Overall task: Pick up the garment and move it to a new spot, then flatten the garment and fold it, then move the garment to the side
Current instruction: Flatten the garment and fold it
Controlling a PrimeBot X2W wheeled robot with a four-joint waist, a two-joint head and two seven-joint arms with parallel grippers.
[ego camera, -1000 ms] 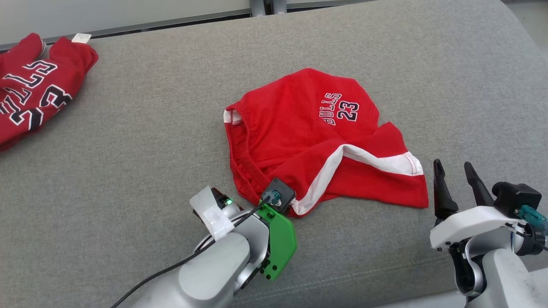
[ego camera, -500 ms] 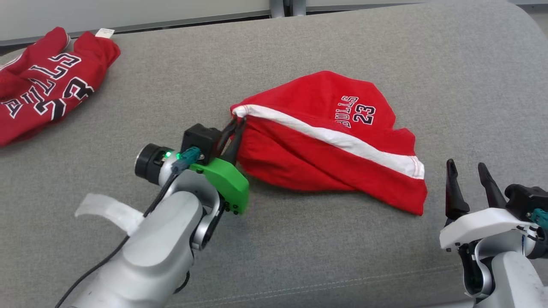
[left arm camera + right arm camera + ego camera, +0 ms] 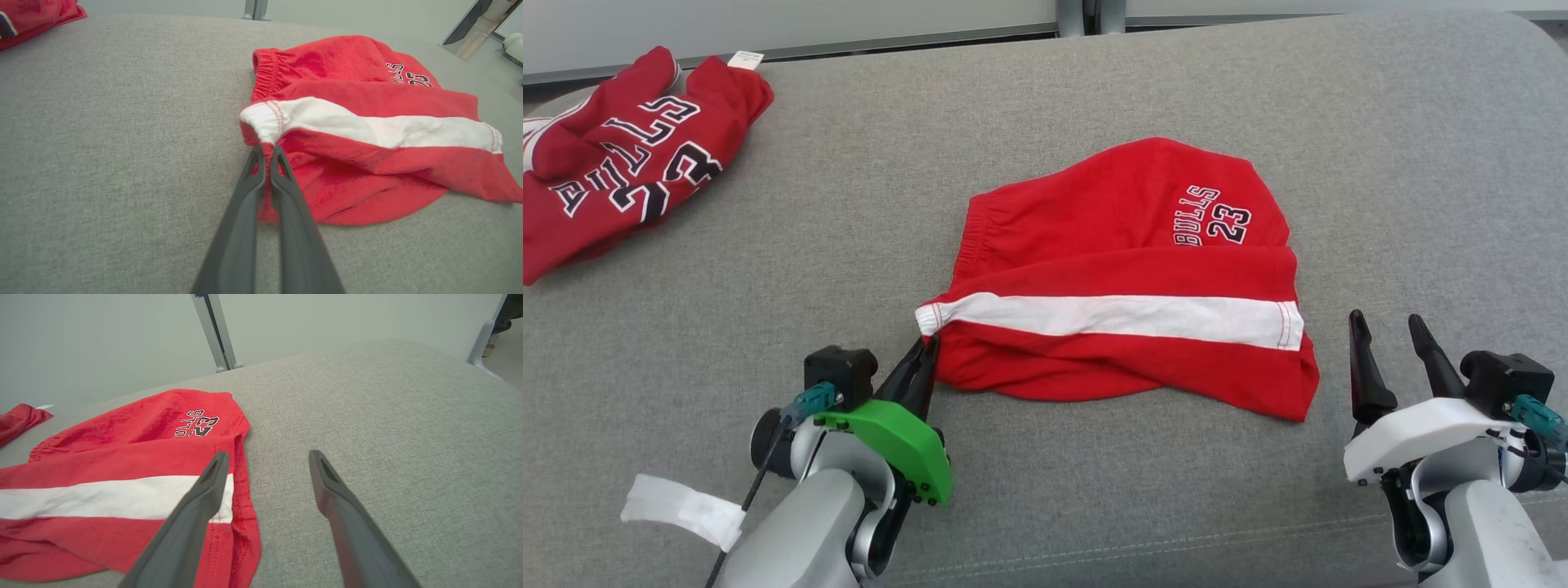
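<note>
Pinched at its white-striped corner by the left gripper point(image 3: 929, 343), fingers pressed together on the cloth, with the nipped bit hidden between them. Lying half-folded in the middle of the grey cushion point(image 3: 1045, 98): red shorts point(image 3: 1127, 269), lower layers tucked out of sight. Spread wide and empty just beside the hem: right gripper point(image 3: 1384, 318); far left, a red jersey point(image 3: 629, 163) cut off by the edge.

Clamps left hand point(image 3: 927, 343) shut at near left, fingers aimed far-right; holds right hand point(image 3: 1385, 318) spread at near right.

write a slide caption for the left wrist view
Left pincer shut on the white-striped corner of the red shorts, lying crumpled on the grey cushion.
</note>
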